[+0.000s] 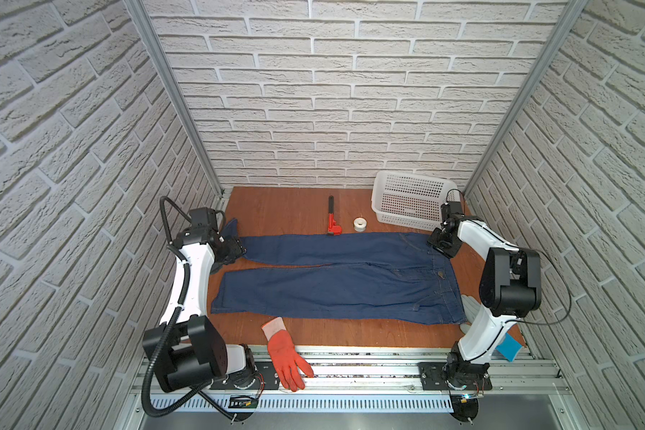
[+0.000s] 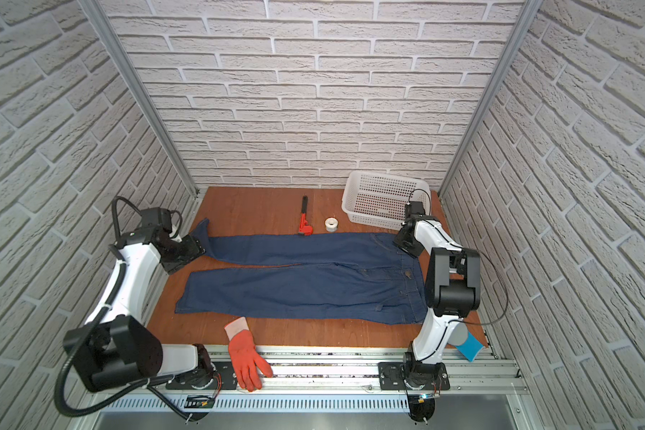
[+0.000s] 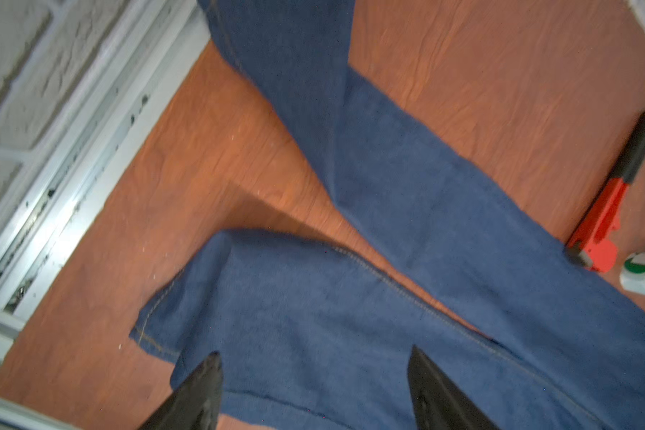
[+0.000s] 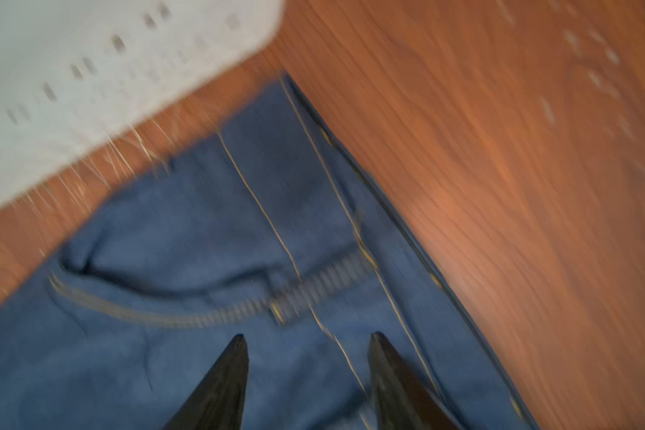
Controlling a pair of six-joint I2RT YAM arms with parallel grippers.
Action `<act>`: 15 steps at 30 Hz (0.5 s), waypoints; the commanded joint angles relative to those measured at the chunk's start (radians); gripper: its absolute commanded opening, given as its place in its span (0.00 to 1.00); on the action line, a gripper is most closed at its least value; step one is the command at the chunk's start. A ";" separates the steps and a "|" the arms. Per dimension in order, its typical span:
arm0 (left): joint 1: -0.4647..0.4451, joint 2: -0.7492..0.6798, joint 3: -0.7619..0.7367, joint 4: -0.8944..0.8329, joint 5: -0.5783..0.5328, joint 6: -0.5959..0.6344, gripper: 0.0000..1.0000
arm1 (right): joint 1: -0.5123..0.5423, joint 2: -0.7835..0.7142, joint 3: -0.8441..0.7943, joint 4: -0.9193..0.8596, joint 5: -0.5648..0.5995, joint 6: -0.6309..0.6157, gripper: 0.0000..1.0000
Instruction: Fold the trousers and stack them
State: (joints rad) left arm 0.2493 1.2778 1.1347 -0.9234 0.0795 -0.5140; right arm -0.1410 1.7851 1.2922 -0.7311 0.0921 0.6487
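While both arms stand at opposite ends of the wood-grain table (image 1: 276, 208), the trousers (image 1: 336, 283) lie spread flat across its middle, waist toward 3 o'clock and hems toward 9 o'clock, with the far leg's cuff twisted near 10 o'clock. Your left gripper (image 3: 313, 353) hangs over the hem end, jaws wide apart and gripping nothing. Your right gripper (image 4: 308, 337) hovers over the waistband corner near 2 o'clock, jaws partly apart and also empty, though its wrist view is blurred. Expect the dark blue denim to handle as heavy, limp cloth: it looks likely to sag and drape between two grips, to drag on the wood rather than slide, and to take a firm pinch without harm. The tan-stitched hems and the thick waistband look like the soundest places to take hold, catching both layers. A perforated white plastic basket (image 1: 410, 201) sits at 1 o'clock. A red and black pipe wrench (image 1: 332, 221) and a white tape roll (image 1: 361, 224) lie at 12 o'clock, just beside the far leg. An orange-red glove (image 1: 285, 357) with a pale knit cuff rests at 6 o'clock.
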 commanded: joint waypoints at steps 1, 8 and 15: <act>0.001 -0.123 -0.071 -0.027 0.003 -0.078 0.79 | -0.004 -0.139 -0.067 -0.118 0.010 0.079 0.55; -0.010 -0.300 -0.229 -0.097 -0.022 -0.243 0.80 | 0.008 -0.381 -0.240 -0.159 -0.035 0.188 0.56; -0.043 -0.370 -0.385 -0.083 -0.015 -0.390 0.88 | 0.044 -0.513 -0.350 -0.213 -0.134 0.258 0.56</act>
State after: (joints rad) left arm 0.2230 0.9306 0.7891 -1.0023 0.0658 -0.8146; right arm -0.1162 1.3003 0.9775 -0.9009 0.0158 0.8516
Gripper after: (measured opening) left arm 0.873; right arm 0.557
